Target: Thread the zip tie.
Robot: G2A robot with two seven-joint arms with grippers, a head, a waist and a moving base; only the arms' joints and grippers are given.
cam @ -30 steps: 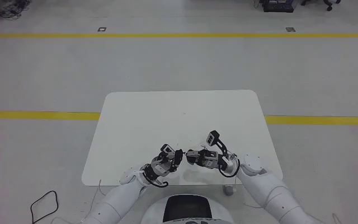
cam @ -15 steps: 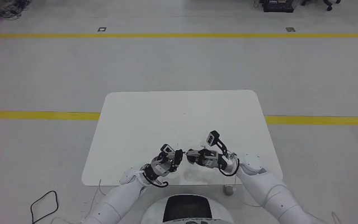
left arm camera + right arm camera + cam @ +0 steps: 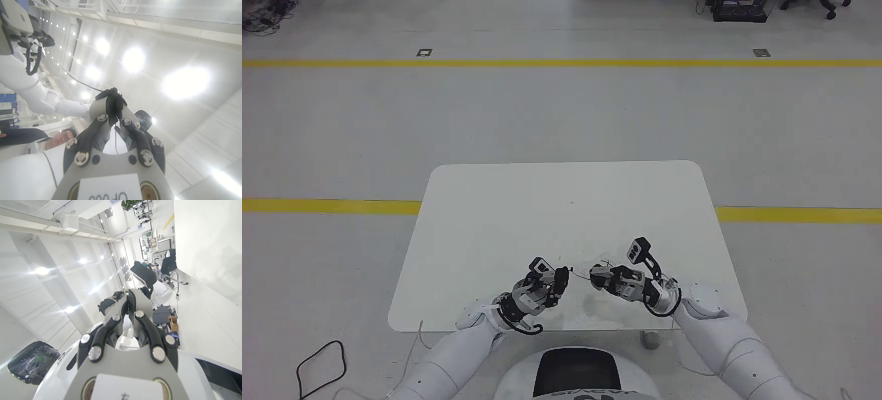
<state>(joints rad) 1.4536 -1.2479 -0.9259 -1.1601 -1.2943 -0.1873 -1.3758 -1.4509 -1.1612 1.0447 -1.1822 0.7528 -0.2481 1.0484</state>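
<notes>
Well above the white table (image 3: 562, 200), near its front edge, my two grippers face each other tip to tip. A thin black zip tie (image 3: 577, 272) spans the small gap between them. My left gripper (image 3: 560, 279) is shut on one end of it. In the left wrist view the pads of my left gripper (image 3: 114, 94) pinch the zip tie (image 3: 90, 87), which runs off toward the right arm's gripper (image 3: 47, 40). My right gripper (image 3: 593, 278) is shut on the other end. In the right wrist view the right gripper (image 3: 129, 296) has its pads pressed together.
The tabletop stretches bare behind and to both sides of the grippers. Its front edge lies just below them. Yellow floor lines run past the table's sides.
My right gripper has drawn back to the right, away from the left one, widening the gap spanned by the zip tie. The left arm has stayed in place.
</notes>
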